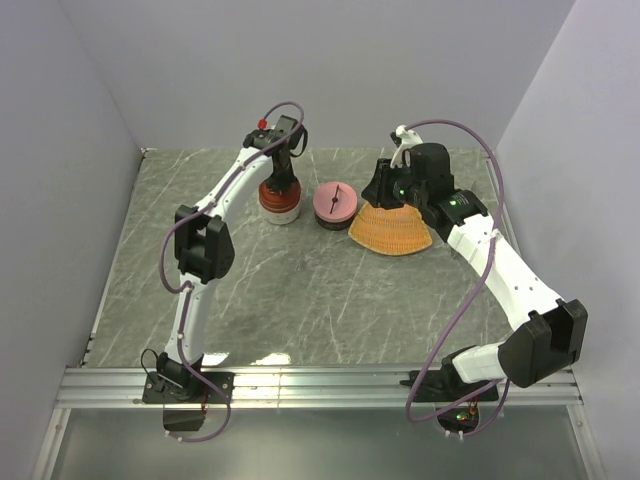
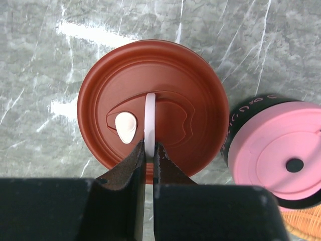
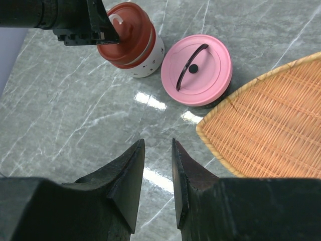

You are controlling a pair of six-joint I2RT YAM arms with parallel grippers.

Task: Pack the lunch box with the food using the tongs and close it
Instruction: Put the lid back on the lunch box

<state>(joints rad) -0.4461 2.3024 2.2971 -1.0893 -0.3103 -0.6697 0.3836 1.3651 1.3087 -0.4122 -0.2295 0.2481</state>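
While between red-lidded jar (image 1: 280, 198) and tray (image 1: 392, 235), pink-lidded pot (image 1: 335, 204).

Glossy marbled table (image 3: 75, 115); smooth, seemingly plastic red lid (image 2: 150, 65); coarse woven orange tray (image 3: 271, 125).

Both arms are white tubes with chunky black joint blocks, the left arm (image 1: 190, 320) and the right arm (image 1: 505, 275) alike. A thin purple cable (image 1: 450, 122) loops back from behind the fingers (image 3: 128, 175) of each. The fingers are matt black wedges tapering to blunt tips. Behind the right pair glow small green lights (image 1: 402, 186), and behind the left pair sits a red knob (image 1: 262, 122).
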